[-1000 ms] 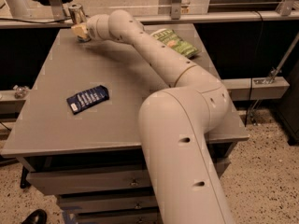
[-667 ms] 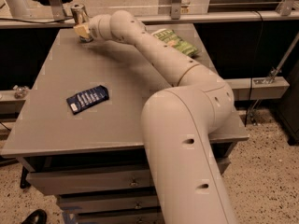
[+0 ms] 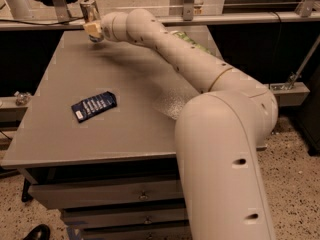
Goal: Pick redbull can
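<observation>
The slim silver-and-blue redbull can (image 3: 89, 9) is held upright at the upper left of the frame, just above the grey bench's (image 3: 75, 74) far corner; the hand (image 3: 94, 30) holds its lower half from the right side.

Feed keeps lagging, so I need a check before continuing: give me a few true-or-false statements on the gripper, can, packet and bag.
1. The gripper is at the far left corner of the table, right at the can. True.
2. The blue packet touches the can. False: it lies well apart, nearer the table's front.
3. The can is upright. True.
4. The green bag lies left of the packet. False: it is far right, partly behind the arm.
</observation>
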Motion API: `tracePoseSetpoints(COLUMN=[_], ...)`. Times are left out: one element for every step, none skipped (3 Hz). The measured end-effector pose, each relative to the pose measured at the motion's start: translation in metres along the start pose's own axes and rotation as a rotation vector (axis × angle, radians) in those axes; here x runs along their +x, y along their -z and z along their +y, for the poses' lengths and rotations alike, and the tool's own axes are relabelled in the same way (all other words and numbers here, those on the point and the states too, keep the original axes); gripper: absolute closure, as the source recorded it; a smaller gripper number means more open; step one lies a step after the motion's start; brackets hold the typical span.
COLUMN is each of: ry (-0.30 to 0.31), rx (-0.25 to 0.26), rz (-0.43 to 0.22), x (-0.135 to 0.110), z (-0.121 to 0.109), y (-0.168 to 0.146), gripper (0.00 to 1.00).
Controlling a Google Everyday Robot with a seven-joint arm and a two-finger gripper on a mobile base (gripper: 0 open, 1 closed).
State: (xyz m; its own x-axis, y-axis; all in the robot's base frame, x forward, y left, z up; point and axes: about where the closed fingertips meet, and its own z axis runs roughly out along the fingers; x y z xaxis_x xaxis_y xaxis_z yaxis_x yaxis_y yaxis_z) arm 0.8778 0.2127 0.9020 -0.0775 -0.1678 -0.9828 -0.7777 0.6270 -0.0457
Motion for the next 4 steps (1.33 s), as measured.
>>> tracePoseSetpoints(ry=[-0.016,-0.082,-0.135,-0.148], rx=[-0.073,-0.182,-0.282,-0.296], rz=[-0.028,-0.053,-0.078,-0.091], x=[-0.016,-0.026,-0.034,-0.039], z=[0.031,0.077,0.116,0.122], y=[0.033,0.074,0.115,0.121], gripper=[1.00,1.00,1.00,1.00])
